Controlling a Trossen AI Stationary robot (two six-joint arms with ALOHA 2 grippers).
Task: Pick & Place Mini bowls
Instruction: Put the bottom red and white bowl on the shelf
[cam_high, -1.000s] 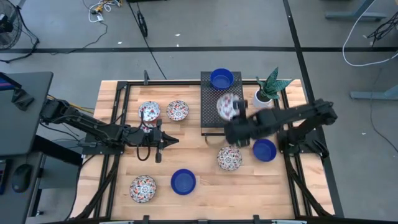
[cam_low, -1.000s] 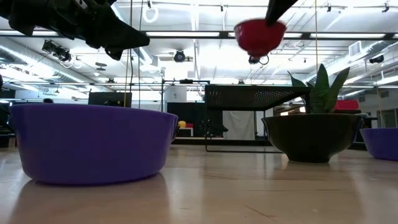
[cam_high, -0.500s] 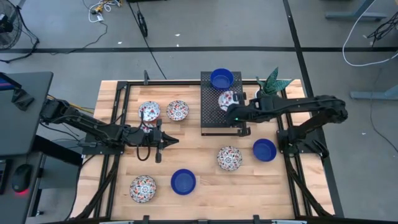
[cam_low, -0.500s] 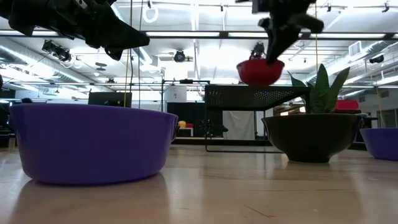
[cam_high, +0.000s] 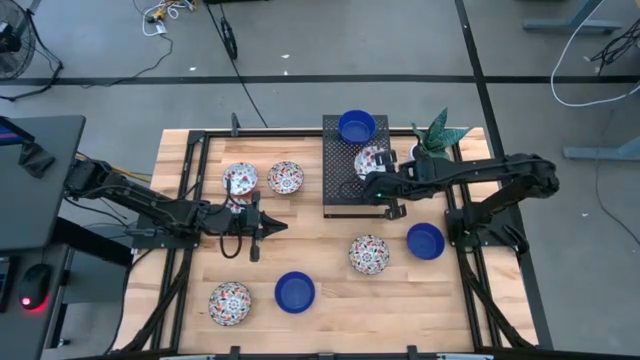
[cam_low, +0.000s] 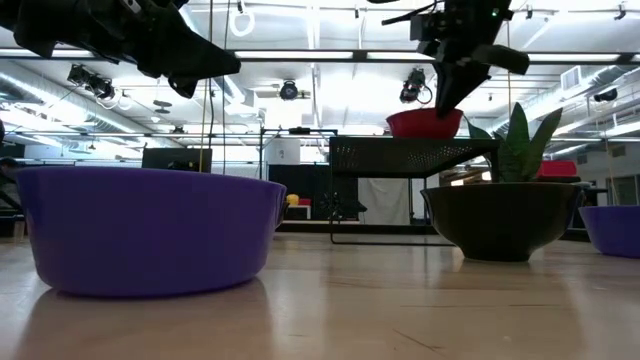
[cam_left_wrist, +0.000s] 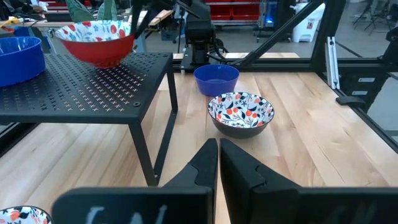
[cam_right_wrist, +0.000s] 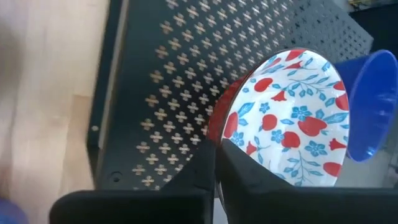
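While on rack (cam_high: 340, 185): two bowls (cam_high: 372, 159).

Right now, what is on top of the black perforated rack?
Two bowls sit on the rack: a blue bowl at the far end and a floral bowl whose rim the right gripper pinches. The arm hides part of the rack's top.

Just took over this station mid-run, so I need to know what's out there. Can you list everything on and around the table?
Blue mini bowls: three; one on the rack, two on the table.
Floral mini bowls: six; five on the table, one on the rack, red outside.
Black perforated rack: one, far centre of the table.
Plant in white pot: one, beside the rack.
Wooden table: one.
Left gripper: shut, empty, over the table.
Right gripper: shut on the red-sided floral bowl's rim at the rack.
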